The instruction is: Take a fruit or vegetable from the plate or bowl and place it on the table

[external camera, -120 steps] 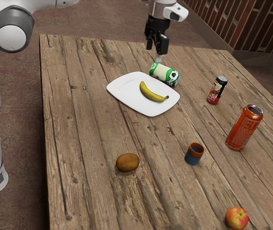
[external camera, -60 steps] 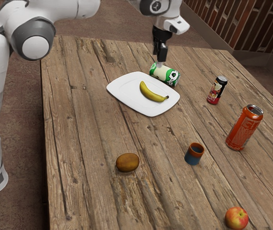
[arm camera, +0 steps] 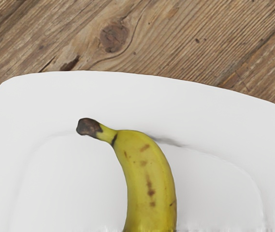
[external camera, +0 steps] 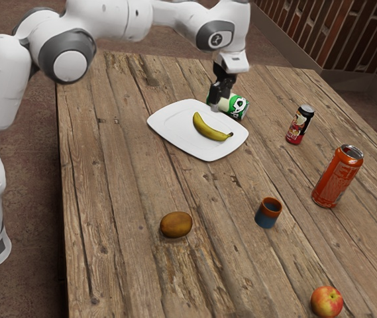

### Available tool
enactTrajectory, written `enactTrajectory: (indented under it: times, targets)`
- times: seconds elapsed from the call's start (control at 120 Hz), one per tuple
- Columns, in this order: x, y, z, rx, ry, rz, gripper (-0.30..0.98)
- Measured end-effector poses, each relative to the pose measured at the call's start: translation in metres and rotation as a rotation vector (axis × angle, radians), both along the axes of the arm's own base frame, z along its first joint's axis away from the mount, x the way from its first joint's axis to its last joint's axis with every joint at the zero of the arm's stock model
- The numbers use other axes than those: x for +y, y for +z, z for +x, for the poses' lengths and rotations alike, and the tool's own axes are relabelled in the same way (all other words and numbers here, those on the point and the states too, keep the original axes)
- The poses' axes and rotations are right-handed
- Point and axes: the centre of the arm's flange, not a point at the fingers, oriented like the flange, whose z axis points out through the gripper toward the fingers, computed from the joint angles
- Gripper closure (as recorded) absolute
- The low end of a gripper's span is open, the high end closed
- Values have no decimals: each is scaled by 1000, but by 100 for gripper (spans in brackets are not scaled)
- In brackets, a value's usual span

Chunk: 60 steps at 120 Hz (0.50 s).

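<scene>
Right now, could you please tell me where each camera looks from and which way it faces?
Exterior view: set at my arm's side, above the table, looking down across it; my arm comes in from the exterior view's left, with the gripper near the green can.
Wrist view: mounted on my hand, looking down at the plate, the banana with its dark stem end, and some tabletop wood.
Shared: both views show the banana, the plate and the table.
</scene>
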Motion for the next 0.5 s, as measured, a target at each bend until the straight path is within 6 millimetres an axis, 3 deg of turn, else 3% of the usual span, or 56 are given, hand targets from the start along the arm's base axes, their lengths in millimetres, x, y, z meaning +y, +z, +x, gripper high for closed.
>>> enactTrajectory:
  times: [0.125, 0.342, 0.5]
  targets:
    - [4, -8, -3, 44, -85, 1, 0]
    - [7, -54, -12, 155, -189, -21, 0]
    - [3, -64, -11, 171, -253, -22, 0]
